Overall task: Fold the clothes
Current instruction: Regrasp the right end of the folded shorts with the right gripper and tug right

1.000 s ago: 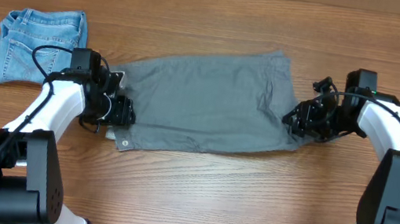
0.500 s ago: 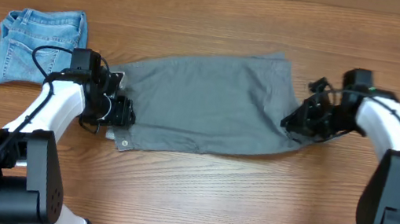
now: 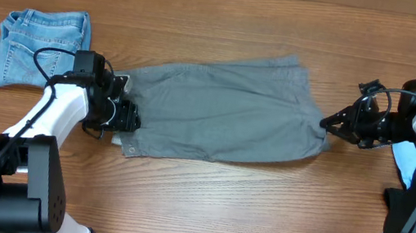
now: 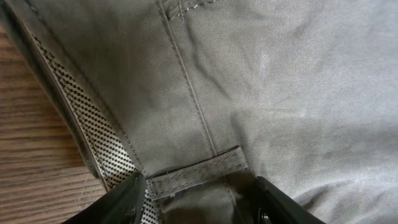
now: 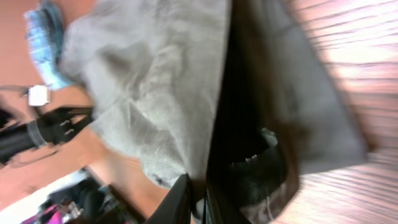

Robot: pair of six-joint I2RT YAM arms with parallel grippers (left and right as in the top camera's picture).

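As grey shorts (image 3: 225, 111) (1) and denim shorts (image 3: 41, 46) (1) lie on table (image 3: 207, 9), right claw (image 3: 326, 124) grips grey hem; left claw (image 3: 132, 117) open.

No txt, labels, brands, nos. or signs were legible in any view. Close up, the grey shorts (image 4: 261, 81) showed seams, a belt loop & a patterned inner waistband.
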